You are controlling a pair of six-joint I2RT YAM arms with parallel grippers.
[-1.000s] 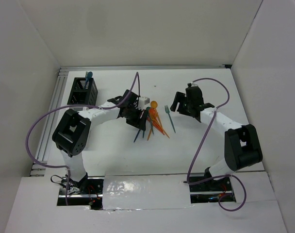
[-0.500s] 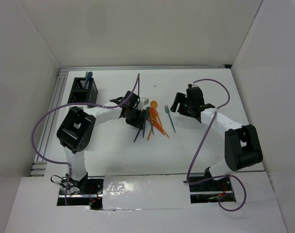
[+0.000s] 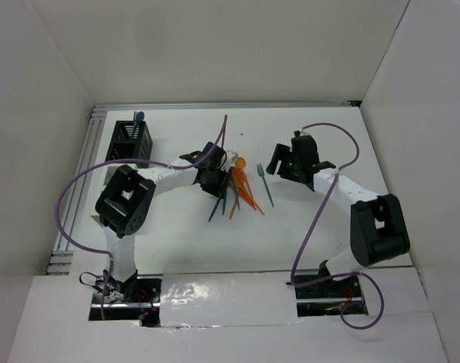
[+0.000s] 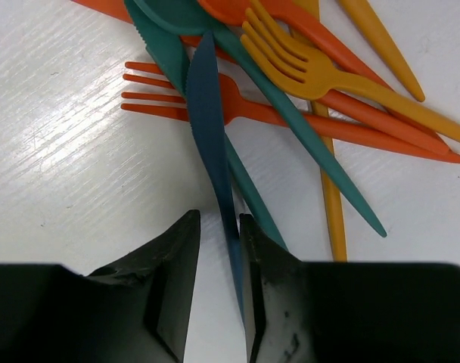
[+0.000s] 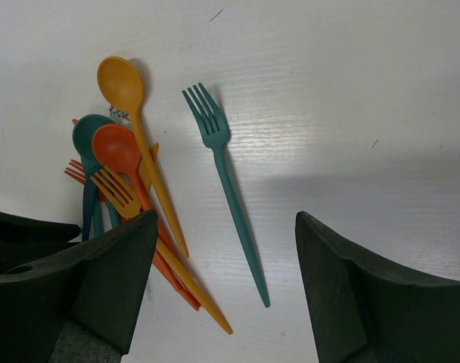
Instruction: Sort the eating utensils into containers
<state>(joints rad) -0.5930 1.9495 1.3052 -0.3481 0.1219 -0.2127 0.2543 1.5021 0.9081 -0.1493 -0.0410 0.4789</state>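
Observation:
A pile of orange, red-orange and teal utensils (image 3: 237, 189) lies mid-table. My left gripper (image 3: 215, 184) is low at the pile's left side. In the left wrist view it (image 4: 219, 227) is narrowly open around the handle of a dark blue knife (image 4: 207, 113), which lies against the right finger, with table showing on the other side. A red-orange fork (image 4: 237, 110) and a yellow-orange fork (image 4: 306, 68) lie beside it. My right gripper (image 3: 279, 162) is wide open and empty above a lone teal fork (image 5: 222, 174). The black mesh bin (image 3: 130, 142) holds one teal utensil (image 3: 139, 117).
A metal rail frame (image 3: 82, 181) runs along the table's left edge. A small white object (image 3: 230, 157) sits just behind the left wrist. White walls close in the back and both sides. Purple cables arc over both arms.
My left arm has shifted a little to the right, towards the pile. The right arm and the utensils have not moved.

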